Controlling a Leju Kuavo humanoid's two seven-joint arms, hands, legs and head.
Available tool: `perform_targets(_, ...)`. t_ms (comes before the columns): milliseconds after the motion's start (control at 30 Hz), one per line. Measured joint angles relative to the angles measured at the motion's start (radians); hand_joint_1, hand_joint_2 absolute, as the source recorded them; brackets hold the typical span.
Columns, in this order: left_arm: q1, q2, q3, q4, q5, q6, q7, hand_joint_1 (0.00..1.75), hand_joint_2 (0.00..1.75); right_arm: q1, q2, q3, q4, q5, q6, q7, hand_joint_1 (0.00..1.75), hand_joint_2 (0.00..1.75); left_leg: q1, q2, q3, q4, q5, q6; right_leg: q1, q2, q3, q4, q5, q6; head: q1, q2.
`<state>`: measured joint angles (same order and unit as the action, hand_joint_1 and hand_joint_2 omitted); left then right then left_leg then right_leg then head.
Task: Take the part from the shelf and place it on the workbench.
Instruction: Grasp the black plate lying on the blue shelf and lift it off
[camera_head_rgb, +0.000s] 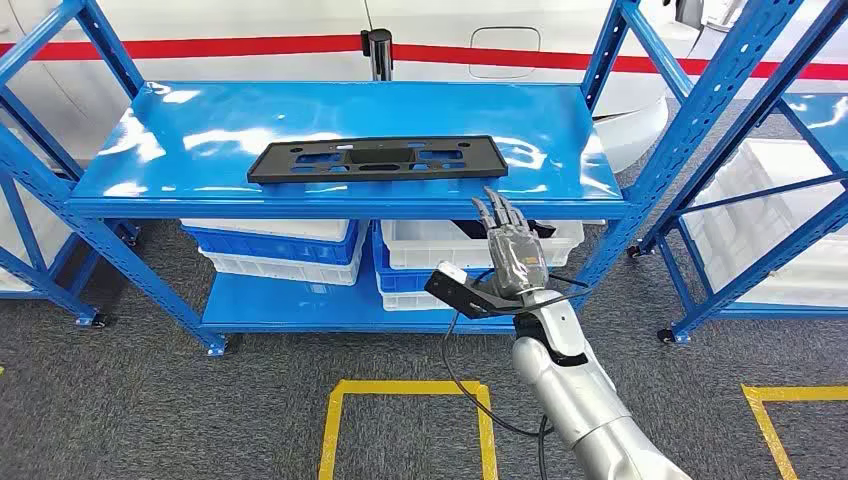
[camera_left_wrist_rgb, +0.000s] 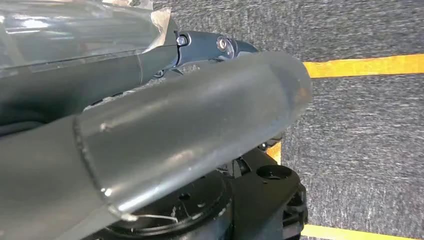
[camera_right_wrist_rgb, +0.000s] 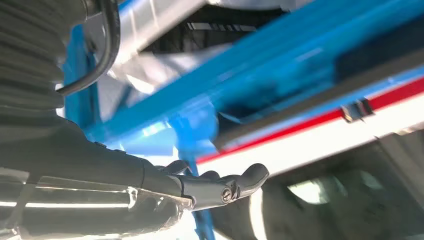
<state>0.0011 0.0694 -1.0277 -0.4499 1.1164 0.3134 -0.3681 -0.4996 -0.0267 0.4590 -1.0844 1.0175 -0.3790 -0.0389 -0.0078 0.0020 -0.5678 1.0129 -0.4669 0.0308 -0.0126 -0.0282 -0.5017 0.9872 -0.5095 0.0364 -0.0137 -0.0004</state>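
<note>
Head view: my right hand (camera_head_rgb: 512, 250) hovers empty, fingers spread, below the shelf (camera_head_rgb: 150, 150) edge. Part (camera_head_rgb: 378, 158) lies untouched; everything remains. Left hand's state I cannot tell.

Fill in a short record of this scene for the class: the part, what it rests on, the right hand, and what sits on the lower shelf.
part: flat black plastic panel, lying flat
support: top level of the blue shelf, near its front edge
right hand: raised in front of the shelf edge, fingers apart, holding nothing, not touching the panel
lower shelf: blue and white bins
floor: grey carpet with yellow tape lines
</note>
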Motion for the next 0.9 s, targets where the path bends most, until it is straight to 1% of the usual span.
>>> perform_targets(100,-0.007,-0.002,-0.014,0.02,0.021,-0.006,0.0,0.0,0.0,-0.011,-0.004,0.045,-0.013,0.04,-0.022,0.021,0.0,1.75,0.0,0.0,0.0,0.0,0.0,0.0,0.0,0.0,0.0,0.0,0.0,0.0,0.0,0.0)
perform_targets(267,-0.025,-0.006,-0.051,0.076,0.081,-0.024,0.0,0.0,0.0,-0.034,-0.008,0.154,-0.037,0.153,-0.08,0.052,0.0,1.75,0.0,0.0,0.0,0.0,0.0,0.0,0.0,0.0,0.0,0.0,0.0,0.0,0.0,0.0)
perform_targets(467,-0.049,-0.012,-0.097,0.144,0.157,-0.054,0.0,0.0,0.0,-0.062,-0.004,0.28,-0.052,0.297,-0.155,0.068,0.0,1.75,0.0,0.0,0.0,0.0,0.0,0.0,0.0,0.0,0.0,0.0,0.0,0.0,0.0,0.0)
perform_targets(567,-0.061,-0.014,-0.119,0.179,0.196,-0.069,0.0,0.0,0.0,-0.073,0.006,0.341,-0.056,0.37,-0.19,0.072,0.0,1.75,-0.002,0.0,-0.002,0.003,-0.001,0.001,-0.004,0.0,0.0,-0.002,0.002,0.003,0.0,0.0)
perform_targets(667,-0.071,-0.015,-0.137,0.213,0.238,-0.087,-0.005,0.0,0.0,-0.083,0.026,0.396,-0.058,0.441,-0.22,0.069,0.0,1.75,-0.004,-0.001,-0.005,0.004,-0.003,0.005,-0.009,-0.001,-0.002,-0.005,0.003,0.007,0.0,0.0)
perform_targets(733,-0.076,-0.017,-0.147,0.232,0.265,-0.101,-0.015,0.0,0.0,-0.091,0.043,0.422,-0.058,0.489,-0.238,0.059,0.0,1.75,0.0,-0.003,0.0,-0.006,0.0,0.014,-0.007,-0.001,-0.007,0.002,-0.002,0.012,0.0,0.0)
perform_targets(767,-0.079,-0.018,-0.152,0.24,0.277,-0.107,-0.02,0.0,0.0,-0.096,0.051,0.431,-0.058,0.509,-0.247,0.051,0.0,1.75,0.003,-0.004,0.004,-0.012,0.002,0.019,-0.006,0.002,-0.018,0.025,-0.013,0.01,0.0,0.0)
perform_targets(800,-0.082,-0.019,-0.156,0.246,0.286,-0.113,-0.024,0.0,0.0,-0.099,0.056,0.438,-0.058,0.524,-0.255,0.044,0.0,1.75,0.007,-0.005,0.008,-0.017,0.004,0.023,-0.005,0.006,-0.041,0.07,-0.031,0.006,0.001,0.0)
perform_targets(833,-0.085,-0.021,-0.16,0.252,0.292,-0.117,-0.028,0.0,0.0,-0.102,0.059,0.445,-0.057,0.534,-0.262,0.039,0.0,1.75,0.008,-0.006,0.009,-0.019,0.004,0.026,-0.006,0.012,-0.077,0.138,-0.055,0.0,0.001,0.0)
perform_targets(867,-0.087,-0.021,-0.163,0.257,0.295,-0.119,-0.03,0.0,0.0,-0.103,0.06,0.451,-0.055,0.539,-0.267,0.035,0.0,1.75,0.008,-0.009,0.01,-0.019,0.003,0.028,-0.006,0.016,-0.119,0.211,-0.078,-0.004,0.002,0.0)
perform_targets(900,-0.088,-0.021,-0.166,0.261,0.296,-0.121,-0.032,0.0,0.0,-0.103,0.059,0.455,-0.052,0.541,-0.269,0.033,0.0,1.75,0.008,-0.013,0.011,-0.019,0.002,0.028,-0.006,0.019,-0.16,0.272,-0.092,-0.005,0.003,0.0)
